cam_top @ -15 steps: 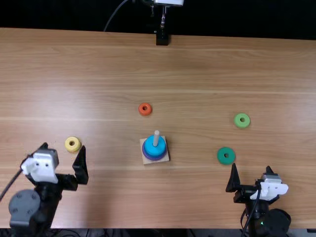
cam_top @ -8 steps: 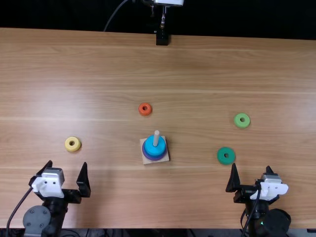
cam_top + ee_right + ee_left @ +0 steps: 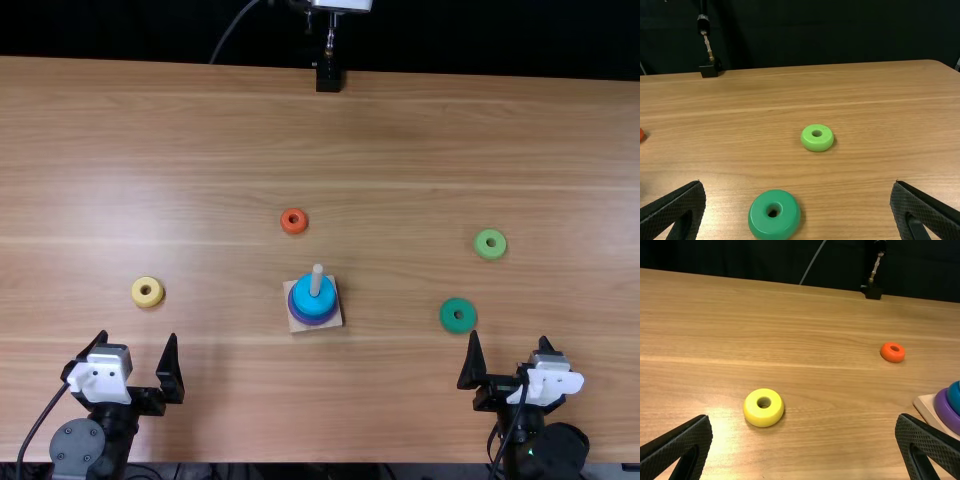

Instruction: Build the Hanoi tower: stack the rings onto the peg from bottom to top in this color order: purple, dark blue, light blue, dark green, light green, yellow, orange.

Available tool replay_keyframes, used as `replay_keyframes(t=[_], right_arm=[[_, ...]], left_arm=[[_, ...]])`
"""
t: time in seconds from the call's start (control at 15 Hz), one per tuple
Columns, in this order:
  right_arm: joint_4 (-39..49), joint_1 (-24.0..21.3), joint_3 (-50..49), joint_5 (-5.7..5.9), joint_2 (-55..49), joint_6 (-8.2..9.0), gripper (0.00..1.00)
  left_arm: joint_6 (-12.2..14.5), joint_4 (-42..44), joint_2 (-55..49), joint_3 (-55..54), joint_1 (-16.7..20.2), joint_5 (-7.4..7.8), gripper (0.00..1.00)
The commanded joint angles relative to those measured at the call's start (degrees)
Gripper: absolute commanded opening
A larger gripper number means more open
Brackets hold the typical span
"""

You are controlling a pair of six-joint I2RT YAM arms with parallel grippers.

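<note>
Left gripper (image 3: pixel 137 340) has backed off to lower left, spread. Right gripper (image 3: pixel 510 338), lower right, also spread; dark green ring (image 3: pixel 458 315) likely next.

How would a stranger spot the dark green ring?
On the light brown wooden table, find the right gripper. Just beyond its fingertips lies the dark green ring, nearer the gripper, larger and darker than the light green ring beyond it.
</note>
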Motion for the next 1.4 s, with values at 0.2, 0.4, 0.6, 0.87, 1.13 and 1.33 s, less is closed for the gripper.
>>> replay_keyframes(t=[0.2,0.4,0.6,0.87,1.13,1.33], right_arm=[[-3.99,-0.54,-3.57,-0.21,-0.73,-0.3,1.0],[-3.99,-0.54,-3.57,-0.21,-0.73,-0.3,1.0],[-3.99,-0.54,-3.57,-0.21,-0.73,-0.3,1.0],[-4.09,-0.54,-3.57,-0.21,-0.73,-0.3,1.0],[-3.99,-0.54,-3.57,-0.21,-0.73,-0.3,1.0],[-3.99,-0.54,-3.57,-0.21,-0.73,-0.3,1.0]], left_arm=[[0.75,-4.62,-0.69,-5.91,0.76,0.31,1.0],[2.22,-6.52,-0.69,-5.91,0.76,2.21,1.0],[7.28,-6.73,-0.69,-5.91,1.64,4.53,1.0],[7.39,-6.63,-0.69,-5.91,1.55,3.9,1.0],[7.39,-6.63,-0.69,-5.91,1.55,3.9,1.0],[7.39,-6.63,-0.69,-5.91,1.55,3.9,1.0]])
